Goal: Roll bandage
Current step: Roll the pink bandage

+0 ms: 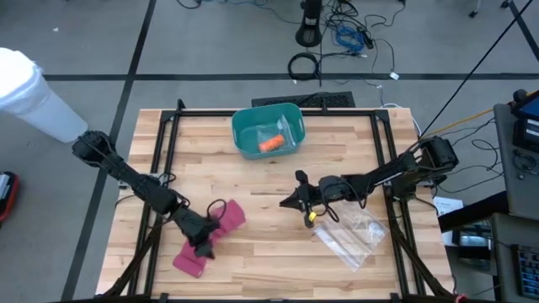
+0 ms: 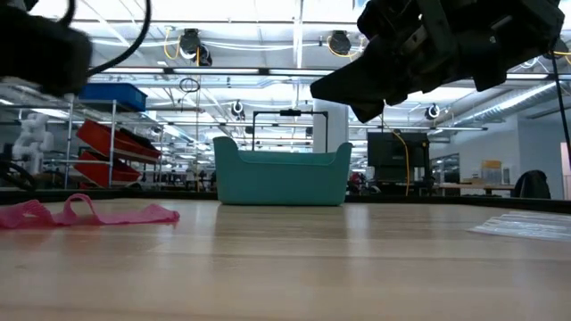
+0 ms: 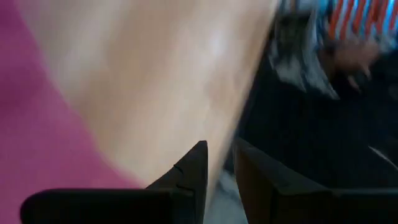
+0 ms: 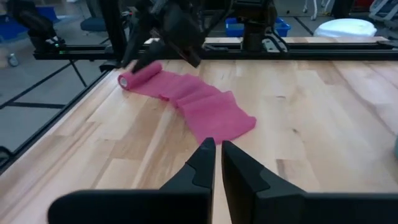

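Note:
A pink bandage (image 1: 215,234) lies slantwise on the wooden table at the near left. Its rolled end (image 4: 139,75) points toward the near-left corner. Its flat loose end (image 4: 217,117) lies spread toward the middle. My left gripper (image 3: 219,149) hangs low just over the strip beside the rolled end (image 1: 190,261). Its fingers stand a little open, with nothing between them. My right gripper (image 4: 217,148) is shut and empty. It hovers above the table right of the middle (image 1: 297,202), pointing at the bandage's loose end. My left gripper is right over the bandage by its rolled end. The arm's dark body hides the spot in the right wrist view, so I cannot tell whether a finger touches the cloth.
A teal bin (image 1: 244,133) holding an orange item stands at the far middle. A clear plastic bag (image 1: 354,237) lies near the right, and a small yellow piece (image 1: 312,216) hangs from my right gripper. A black frame (image 1: 168,147) edges the table.

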`<state>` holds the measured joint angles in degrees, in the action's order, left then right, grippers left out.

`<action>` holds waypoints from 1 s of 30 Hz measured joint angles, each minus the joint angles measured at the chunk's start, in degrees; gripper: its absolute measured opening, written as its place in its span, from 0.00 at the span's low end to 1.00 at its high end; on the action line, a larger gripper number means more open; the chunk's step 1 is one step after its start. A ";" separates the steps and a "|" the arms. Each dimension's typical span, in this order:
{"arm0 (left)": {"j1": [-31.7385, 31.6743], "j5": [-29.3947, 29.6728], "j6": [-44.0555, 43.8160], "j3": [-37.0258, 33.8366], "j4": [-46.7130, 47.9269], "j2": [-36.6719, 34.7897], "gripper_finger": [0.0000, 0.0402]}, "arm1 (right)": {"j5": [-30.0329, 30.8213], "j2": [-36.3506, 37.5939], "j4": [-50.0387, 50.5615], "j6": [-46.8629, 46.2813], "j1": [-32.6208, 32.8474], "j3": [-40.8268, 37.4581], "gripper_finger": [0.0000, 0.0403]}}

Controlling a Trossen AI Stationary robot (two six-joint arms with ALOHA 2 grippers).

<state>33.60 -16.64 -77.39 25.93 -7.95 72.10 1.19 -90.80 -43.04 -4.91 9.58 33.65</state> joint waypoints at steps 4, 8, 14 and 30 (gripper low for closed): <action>2.37 -11.21 -12.23 0.00 -0.11 0.00 0.21 | 0.00 -0.26 0.10 -0.02 1.41 0.00 0.04; 5.46 -14.49 -20.44 0.00 -0.15 0.00 0.21 | 0.01 -3.74 -2.42 1.11 3.14 1.23 0.04; 7.95 -10.46 -21.33 0.00 -0.28 0.00 0.21 | 0.39 -18.01 -0.02 4.79 3.30 15.58 0.04; 15.71 -7.23 -19.52 0.00 0.13 -0.02 0.21 | 0.36 -42.16 28.71 19.10 0.96 56.93 0.34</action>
<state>49.31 -23.87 -96.90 25.93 -7.82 72.07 1.55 -132.97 -14.33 14.20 10.54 90.58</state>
